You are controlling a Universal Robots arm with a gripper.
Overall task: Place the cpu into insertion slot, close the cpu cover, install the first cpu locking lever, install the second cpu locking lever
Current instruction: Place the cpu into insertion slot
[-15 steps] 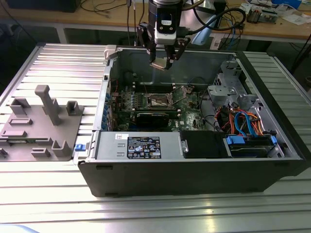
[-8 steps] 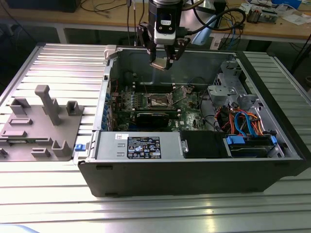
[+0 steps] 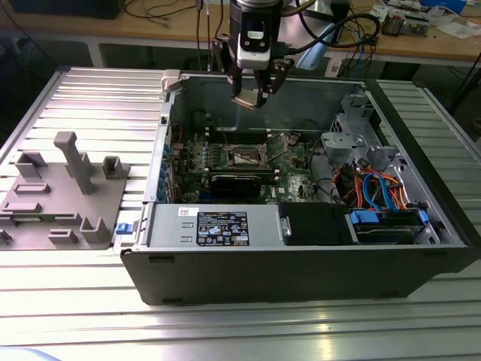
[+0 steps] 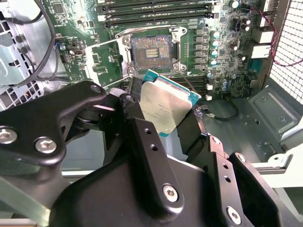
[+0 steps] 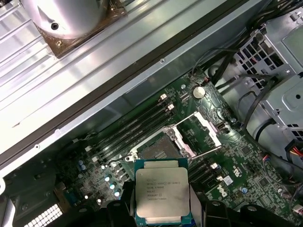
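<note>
cpu (image 5: 162, 192) in gripper (image 3: 252, 96) above insertion slot (image 5: 155, 150); cpu cover (image 5: 208, 130) beside it.

The gripper (image 3: 254, 93) hangs above the open computer case (image 3: 301, 271), its fingers (image 3: 266, 89) clamped on the tilted chip (image 3: 245, 101). Below the fingers and well apart from them, the socket (image 3: 244, 156) lies uncovered on the green board (image 3: 297, 161).

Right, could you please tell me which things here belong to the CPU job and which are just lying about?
Job: the gripper, shut on the cpu; the insertion slot, empty; the cpu cover, swung open.
Lying about: grey fixture tray; power supply; memory slots; blue and orange cables.
</note>
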